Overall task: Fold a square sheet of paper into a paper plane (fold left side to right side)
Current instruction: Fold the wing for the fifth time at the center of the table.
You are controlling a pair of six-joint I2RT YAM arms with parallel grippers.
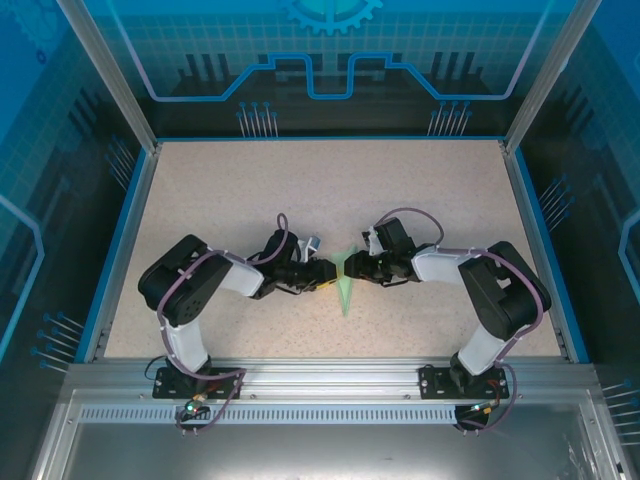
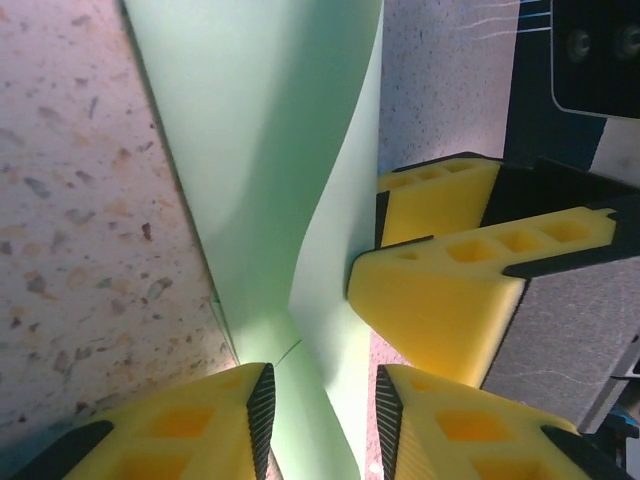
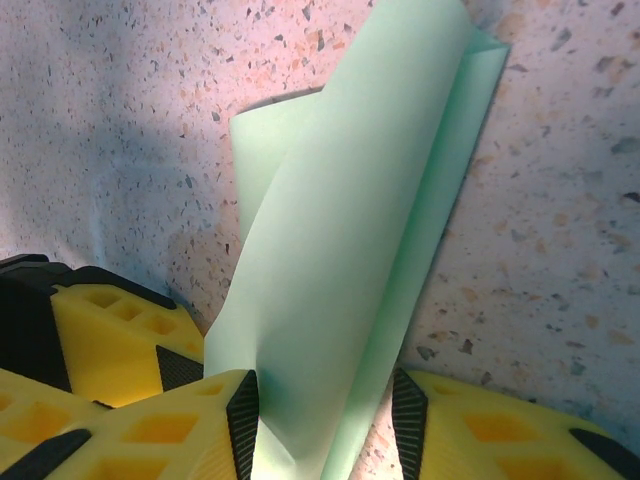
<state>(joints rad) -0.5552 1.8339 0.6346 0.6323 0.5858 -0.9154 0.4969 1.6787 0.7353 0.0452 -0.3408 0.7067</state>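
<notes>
Paper sheet [image 3: 350, 230] (pale green, curling) sits between both hands; left hand [image 2: 322, 405] released astride it, right hand [image 3: 322, 415] grip indeterminate.

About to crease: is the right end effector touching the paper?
Touching. Right wrist view: the paper passes between the right end effector's fingers, against one pad.
</notes>
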